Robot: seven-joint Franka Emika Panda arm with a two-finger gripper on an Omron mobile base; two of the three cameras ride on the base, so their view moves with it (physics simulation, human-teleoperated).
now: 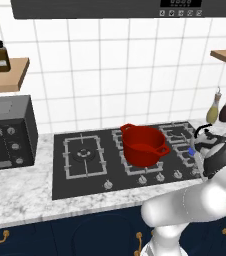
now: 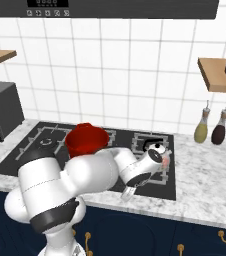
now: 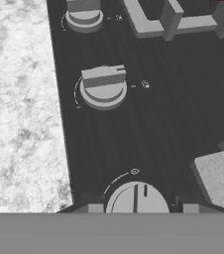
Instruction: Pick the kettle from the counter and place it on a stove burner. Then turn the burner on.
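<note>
Since the kettle (image 1: pixel 207 140) sits on the right-hand burner of the stove (image 1: pixel 80 182), beside the red pot (image 1: pixel 142 144) and off the marble counter (image 1: pixel 20 195), the carrying half of the job looks done and what remains is the burner control. The relation that matters now is between the tool (image 3: pixel 138 208) and the nearest knob (image 3: pixel 136 198). In the hand view that knob lies straight ahead of the tool and centred in its gap, with one fingertip (image 3: pixel 87 208) to its left and the other to its right. The jaws stand partly open, wide enough to straddle the knob. A thin strip of dark stovetop shows on each side between finger and knob rim, so I judge that nothing is gripped.

The knob's raised ridge appears to run away from the camera, at right angles to the line joining the two fingers (the next knob along (image 3: pixel 103 89) shows its ridge lying crosswise instead). If that reading holds, closing the jaws brings the pads onto the ridge's two flat sides, which is the hold a twist needs. The tool sits low over the front strip of the stove, with the counter edge just to the left in that view and a grate (image 3: pixel 215 176) off to the right, well clear of the fingers. Whether this knob governs the burner under the kettle cannot be told from here
</note>
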